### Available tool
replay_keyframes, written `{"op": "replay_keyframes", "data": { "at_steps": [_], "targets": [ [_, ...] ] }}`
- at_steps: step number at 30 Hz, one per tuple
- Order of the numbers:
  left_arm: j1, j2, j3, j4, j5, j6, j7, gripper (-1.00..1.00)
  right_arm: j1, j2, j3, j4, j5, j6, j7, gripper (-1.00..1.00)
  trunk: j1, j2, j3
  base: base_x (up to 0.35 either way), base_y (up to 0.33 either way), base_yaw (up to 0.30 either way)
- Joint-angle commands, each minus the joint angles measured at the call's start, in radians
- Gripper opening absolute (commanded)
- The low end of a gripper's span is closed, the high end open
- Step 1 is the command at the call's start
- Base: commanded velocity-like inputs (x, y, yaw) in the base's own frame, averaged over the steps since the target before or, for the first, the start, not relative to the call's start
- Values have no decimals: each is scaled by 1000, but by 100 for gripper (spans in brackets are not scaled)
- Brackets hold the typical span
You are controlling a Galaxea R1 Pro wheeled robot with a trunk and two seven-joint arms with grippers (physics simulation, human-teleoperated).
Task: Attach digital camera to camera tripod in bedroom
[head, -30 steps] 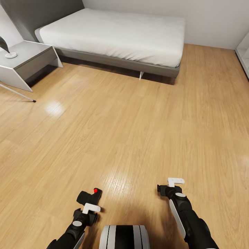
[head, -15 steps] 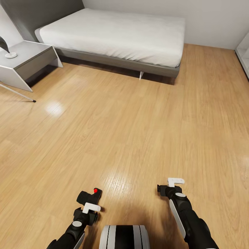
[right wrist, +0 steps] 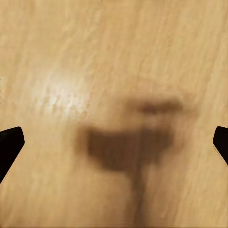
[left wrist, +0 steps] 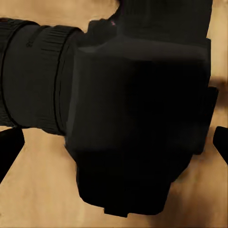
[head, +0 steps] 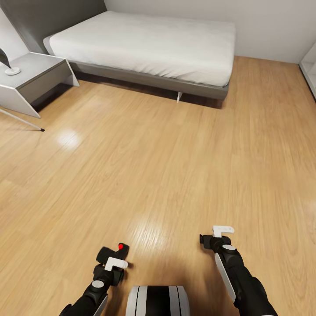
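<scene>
Digital camera [head: 115, 252] – on floor under left gripper [head: 109, 259]

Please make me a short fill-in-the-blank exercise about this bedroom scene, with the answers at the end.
1. The digital camera is on the floor under the robot's ______ claw.
2. The round dot on top of the camera is ______.
3. The bed has a white mattress on a ______ frame.
4. The right claw hangs over the bare ______ floor.

Missing words: left; red; grey; wooden
</scene>
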Motion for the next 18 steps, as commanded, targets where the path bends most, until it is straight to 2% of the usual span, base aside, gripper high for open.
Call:
{"op": "replay_keyframes", "data": {
  "at_steps": [1, 7, 18],
  "targets": [
    [0, 2, -7, -2, 7, 5, 9, 100, 0, 1, -1, -1, 0, 5, -3, 100, 0, 0, -1, 183, 0, 0],
    [0, 2, -7, -2, 7, 5, 9, 100, 0, 1, -1, -1, 0, 5, -3, 100, 0, 0, -1, 76, 0, 0],
    [0, 2, -7, -1, 7, 5, 9, 100, 0, 1, -1, -1, 0, 5, -3, 100, 0, 0, -1, 5, 0, 0]
  ]
}}
